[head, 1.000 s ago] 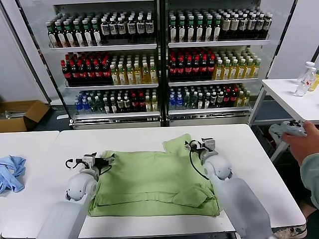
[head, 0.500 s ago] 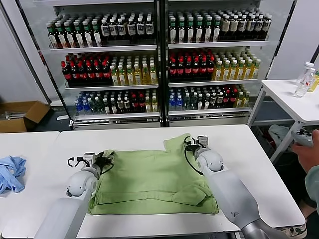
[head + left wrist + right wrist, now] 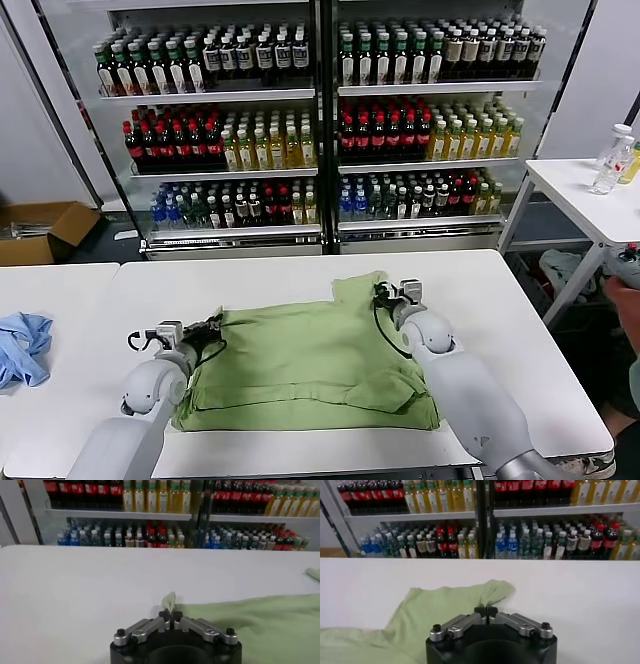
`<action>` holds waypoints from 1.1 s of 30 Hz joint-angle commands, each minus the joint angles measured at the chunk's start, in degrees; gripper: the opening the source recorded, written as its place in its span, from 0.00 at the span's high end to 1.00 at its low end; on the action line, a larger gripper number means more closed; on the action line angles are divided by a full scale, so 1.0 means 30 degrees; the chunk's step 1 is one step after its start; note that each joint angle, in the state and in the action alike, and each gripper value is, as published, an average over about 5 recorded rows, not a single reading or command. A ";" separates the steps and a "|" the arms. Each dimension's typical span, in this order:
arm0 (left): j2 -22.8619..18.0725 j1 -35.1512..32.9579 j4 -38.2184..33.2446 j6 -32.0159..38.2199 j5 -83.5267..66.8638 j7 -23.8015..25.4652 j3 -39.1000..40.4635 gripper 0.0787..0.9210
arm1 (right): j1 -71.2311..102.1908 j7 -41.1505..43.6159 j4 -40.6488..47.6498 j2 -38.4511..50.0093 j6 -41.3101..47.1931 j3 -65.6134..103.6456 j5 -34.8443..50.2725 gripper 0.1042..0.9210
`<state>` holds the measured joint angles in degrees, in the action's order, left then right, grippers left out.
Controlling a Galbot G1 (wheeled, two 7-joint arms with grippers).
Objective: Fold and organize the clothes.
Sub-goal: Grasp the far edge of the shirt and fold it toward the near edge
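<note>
One polo shirt (image 3: 310, 360) of soft, light green cotton lies flat on the smooth white table (image 3: 250, 280), near its front edge; the cloth is matte and has low wrinkles, and its lower part is folded over, so there is a thicker double layer along the front. One short sleeve (image 3: 355, 288) sticks out at the far side in a rounded flap. The left gripper (image 3: 212, 326) is at the left far corner of the shirt; in the left wrist view its two silver-grey metal fingers (image 3: 164, 616) are pressed together, and a small pointed fold of the green cloth (image 3: 169, 601) stands up just at the tips, so it seems pinched between them. The right gripper (image 3: 384, 293) is at the right far corner, beside the sleeve; in the right wrist view its two fingers (image 3: 480, 611) are also closed tight on the edge of the cloth. Both arms have rounded grey-white shells. One crumpled light blue cloth (image 3: 22, 345) lies on a second white table (image 3: 60, 290) to the left, well apart from the shirt. Behind, two glass-door coolers (image 3: 320, 120) hold many bottles in rows.
</note>
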<state>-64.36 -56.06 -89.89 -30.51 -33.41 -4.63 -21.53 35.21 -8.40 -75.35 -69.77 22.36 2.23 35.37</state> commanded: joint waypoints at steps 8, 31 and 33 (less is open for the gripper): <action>0.0232 -0.4145 -0.6281 0.0037 -0.1575 -0.0013 -0.2716 0.99 | 0.4766 -0.0161 -0.7998 0.2444 -0.1691 0.2688 0.0449 1.00; 0.0372 -0.8081 -0.8480 -0.0807 0.3541 0.0762 -0.3226 0.99 | 1.7209 -0.1088 -1.5022 0.1221 0.1073 0.6421 -0.3955 0.98; 0.0141 -0.8372 -0.8770 -0.0520 0.3993 0.0400 -0.3067 0.99 | 1.7245 -0.1104 -1.5074 0.1089 0.1377 0.6397 -0.4313 0.95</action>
<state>-63.11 -77.01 -113.00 -32.66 -30.20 -2.68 -30.81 77.05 -10.92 -115.58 -64.97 22.66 18.65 27.33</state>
